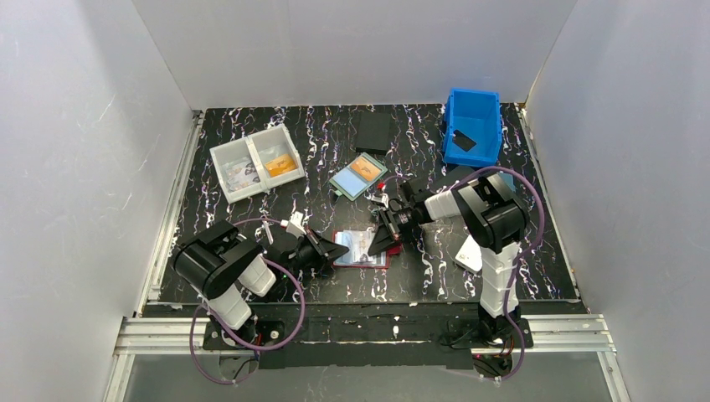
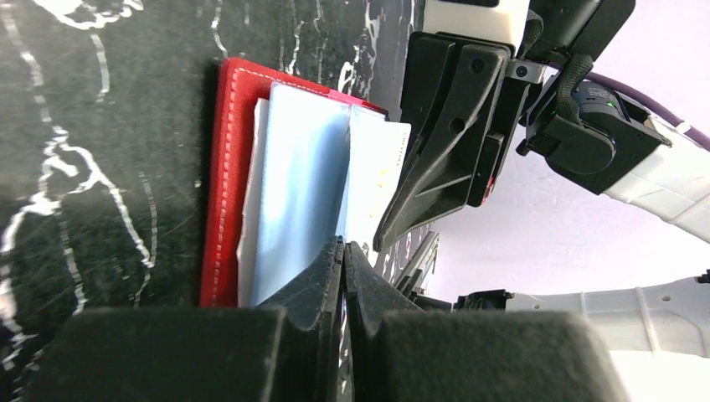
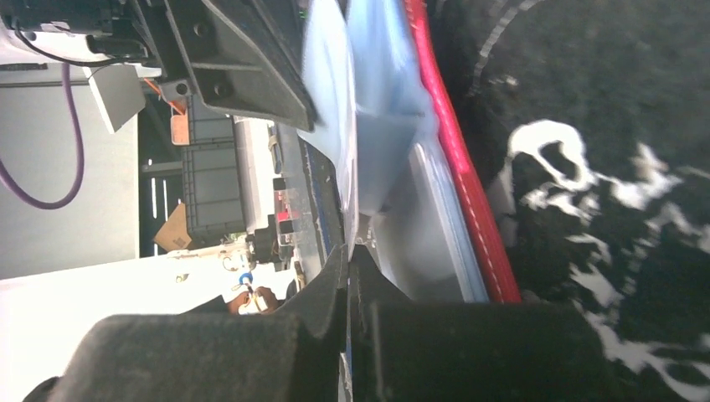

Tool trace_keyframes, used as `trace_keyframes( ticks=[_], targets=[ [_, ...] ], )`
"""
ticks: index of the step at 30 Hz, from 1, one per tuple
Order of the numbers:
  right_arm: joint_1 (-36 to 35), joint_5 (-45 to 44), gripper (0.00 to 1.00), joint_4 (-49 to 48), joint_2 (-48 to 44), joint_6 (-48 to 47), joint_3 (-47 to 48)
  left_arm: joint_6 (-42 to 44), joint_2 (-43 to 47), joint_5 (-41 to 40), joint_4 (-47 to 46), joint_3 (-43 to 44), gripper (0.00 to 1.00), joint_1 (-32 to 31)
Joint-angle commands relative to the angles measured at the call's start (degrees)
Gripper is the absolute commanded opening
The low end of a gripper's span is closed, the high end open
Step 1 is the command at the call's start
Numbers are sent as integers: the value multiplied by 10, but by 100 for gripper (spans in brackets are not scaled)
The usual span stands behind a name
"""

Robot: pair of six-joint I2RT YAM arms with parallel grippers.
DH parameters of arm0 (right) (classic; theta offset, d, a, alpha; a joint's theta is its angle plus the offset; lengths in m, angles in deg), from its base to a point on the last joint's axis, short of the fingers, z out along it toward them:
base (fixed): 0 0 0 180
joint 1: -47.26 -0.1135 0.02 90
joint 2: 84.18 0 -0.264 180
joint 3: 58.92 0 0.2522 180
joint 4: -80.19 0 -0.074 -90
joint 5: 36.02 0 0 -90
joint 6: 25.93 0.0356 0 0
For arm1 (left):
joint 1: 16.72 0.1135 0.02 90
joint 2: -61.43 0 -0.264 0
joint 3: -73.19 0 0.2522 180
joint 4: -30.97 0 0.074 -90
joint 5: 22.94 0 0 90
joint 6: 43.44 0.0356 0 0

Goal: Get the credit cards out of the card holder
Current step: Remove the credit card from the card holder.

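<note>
1. A white plastic tray [image 1: 254, 159] with two compartments is sitting at the far left of the black, white-veined surface [image 1: 326, 134]. The items inside are too small to tell.
2. The left fingers [image 2: 322, 276], matte black and wedge-shaped, are pressing flat together with nothing visible between them. Their tips are lying against the light-blue sleeves.
3. The card holder [image 2: 223, 193] is lying open and flat at the near middle of the surface, between the two arms. It is showing a bright-red leather-like border with a neat line of pale stitching.
4. The plastic sleeves [image 2: 297, 180], thin, smooth, light-blue rectangles, are lying inside the holder in overlapping layers. The rightmost one is looking paler, almost white.
5. A flat teal-framed case [image 1: 358, 176] with an orange card is lying tilted just beyond the holder, and a black square pad [image 1: 373, 131] is lying farther back.
6. The right fingers [image 3: 331, 280] are sitting shut tip to tip, meeting at the edge of a raised light-blue sleeve. Whether that sleeve is being pinched I cannot tell.
7. A hard blue plastic bin [image 1: 474, 95] is standing at the far right corner with a small black item inside.
</note>
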Motion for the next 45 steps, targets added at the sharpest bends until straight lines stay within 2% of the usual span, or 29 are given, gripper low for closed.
trace_keyframes(
  ticks=[1, 11, 14, 17, 22, 26, 28, 30, 31, 34, 36, 38, 42, 45],
  targets=[
    [19, -16, 1, 70, 13, -60, 23, 9, -7, -3, -31, -23, 0, 13],
    [39, -64, 1, 171, -10, -158, 50, 20, -22, -6, -5, -32, 0, 27],
    [42, -64, 1, 191, -23, -178, 57, 22, -9, -13, 3, -38, 16, 28],
    [43, -60, 1, 213, -32, -207, 66, 35, 37, -18, 41, -42, 25, 28],
    [43, -50, 1, 273, -45, -272, 87, 104, 199, -20, 215, -24, 38, 28],
    [43, -44, 1, 347, -51, -349, 116, 196, 417, -57, 474, 7, 50, 28],
    [43, -42, 1, 390, -53, -396, 134, 241, 511, -78, 579, 24, 65, 30],
    [42, -40, 1, 441, -55, -448, 152, 283, 592, -92, 655, 41, 95, 35],
    [41, -39, 1, 464, -56, -473, 160, 302, 627, -93, 678, 44, 98, 37],
    [37, -46, 1, 506, -63, -525, 176, 332, 700, -94, 739, 62, 98, 42],
    [32, -57, 1, 511, -73, -536, 177, 368, 711, -53, 746, 79, 98, 44],
    [25, -76, 1, 507, -86, -541, 177, 386, 684, -3, 742, 102, 98, 45],
    [10, -106, 1, 506, -110, -551, 180, 422, 575, 98, 734, 167, 98, 45],
    [2, -120, 1, 510, -128, -569, 182, 474, 495, 135, 770, 243, 98, 45]
  ],
)
